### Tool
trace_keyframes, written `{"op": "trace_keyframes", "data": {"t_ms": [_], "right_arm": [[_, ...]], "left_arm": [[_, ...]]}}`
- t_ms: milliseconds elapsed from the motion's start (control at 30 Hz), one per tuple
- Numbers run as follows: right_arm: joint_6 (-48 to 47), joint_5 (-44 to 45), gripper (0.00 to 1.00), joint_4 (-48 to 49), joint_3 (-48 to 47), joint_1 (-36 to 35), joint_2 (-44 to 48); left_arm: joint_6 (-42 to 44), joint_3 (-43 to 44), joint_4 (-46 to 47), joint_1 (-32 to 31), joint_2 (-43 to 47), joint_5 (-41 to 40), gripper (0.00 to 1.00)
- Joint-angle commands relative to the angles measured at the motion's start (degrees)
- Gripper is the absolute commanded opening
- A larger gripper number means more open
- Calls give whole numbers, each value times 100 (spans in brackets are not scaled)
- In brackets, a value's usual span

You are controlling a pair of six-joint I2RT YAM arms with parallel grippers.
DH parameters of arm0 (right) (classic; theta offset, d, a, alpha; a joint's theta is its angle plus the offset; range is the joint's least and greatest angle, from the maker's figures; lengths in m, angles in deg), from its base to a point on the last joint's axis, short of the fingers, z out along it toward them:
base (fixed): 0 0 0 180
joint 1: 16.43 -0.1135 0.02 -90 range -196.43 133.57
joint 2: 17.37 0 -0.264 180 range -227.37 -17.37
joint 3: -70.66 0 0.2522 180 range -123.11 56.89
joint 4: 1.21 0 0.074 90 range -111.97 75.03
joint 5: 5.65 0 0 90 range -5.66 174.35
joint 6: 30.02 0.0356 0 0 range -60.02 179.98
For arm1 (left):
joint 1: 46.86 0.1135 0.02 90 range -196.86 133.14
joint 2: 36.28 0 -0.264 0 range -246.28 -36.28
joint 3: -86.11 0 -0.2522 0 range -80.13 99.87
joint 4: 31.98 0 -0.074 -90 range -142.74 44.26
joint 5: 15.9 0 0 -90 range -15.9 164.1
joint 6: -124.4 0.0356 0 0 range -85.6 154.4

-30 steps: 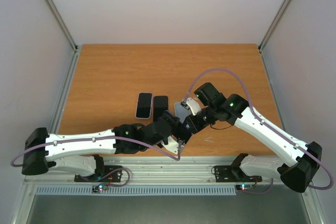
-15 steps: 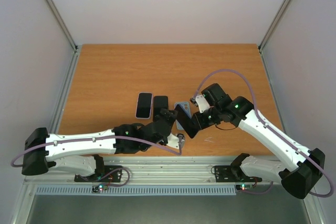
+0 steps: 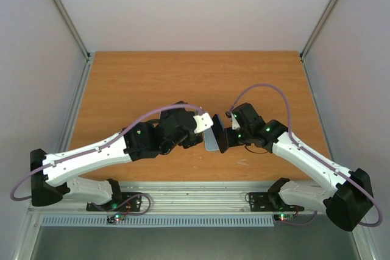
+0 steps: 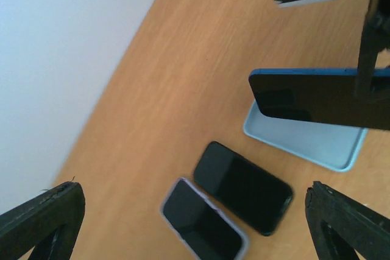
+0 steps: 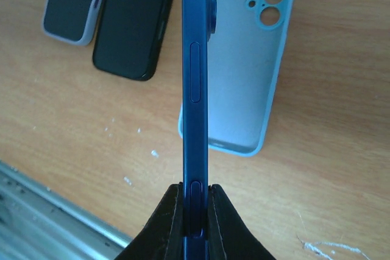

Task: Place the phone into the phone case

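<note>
My right gripper (image 5: 196, 211) is shut on a dark blue phone (image 5: 196, 77) and holds it on edge, just above the table. The phone also shows in the top view (image 3: 222, 140) and in the left wrist view (image 4: 317, 98). An empty light blue phone case (image 5: 247, 59) lies open side up on the table right beside and under the phone (image 3: 210, 141) (image 4: 304, 141). My left gripper (image 4: 194, 190) is open and empty, hovering above two other phones, left of the case (image 3: 183, 133).
A black phone (image 4: 244, 187) (image 5: 137, 22) and a phone in a lilac case (image 4: 201, 226) (image 5: 73, 4) lie side by side left of the blue case; the left arm hides them in the top view. The wooden table (image 3: 152, 83) has metal rails at its edges.
My left arm has lifted away from the case and swung back left over the two spare phones. My right gripper has turned the blue phone on edge beside the case.
</note>
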Motion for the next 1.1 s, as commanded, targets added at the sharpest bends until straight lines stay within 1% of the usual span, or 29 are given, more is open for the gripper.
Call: {"op": "trace_keyframes", "data": {"t_ms": [0, 100, 200, 333, 567, 633, 767, 900, 1067], "right_arm": [[457, 441, 1, 992, 186, 17, -94], [531, 511, 1, 1329, 349, 17, -153], [578, 530, 1, 1579, 435, 17, -311], [731, 478, 1, 1922, 492, 17, -568], [940, 404, 1, 2443, 720, 17, -862], [947, 419, 1, 2568, 771, 21, -912], [936, 350, 1, 2729, 754, 25, -1144], [970, 160, 1, 2910, 784, 75, -1381], [1061, 22, 1, 3065, 944, 96, -1437]], "left_arm": [[-2460, 109, -509, 318, -103, 614, 99], [-3238, -143, -182, 638, -2, 1179, 99], [-3766, -485, 221, 997, 76, 1837, 99], [-4727, -1022, 785, 1443, 43, 2415, 99], [-5809, -1882, 1969, 2030, -310, 3350, 99], [-5964, -1964, 2252, 2077, -487, 3634, 99], [-6169, -1905, 2575, 2111, -953, 3901, 99], [-6352, -1814, 2774, 2148, -1436, 4138, 92], [-6510, -1759, 3045, 2142, -1874, 4201, 88]]}}
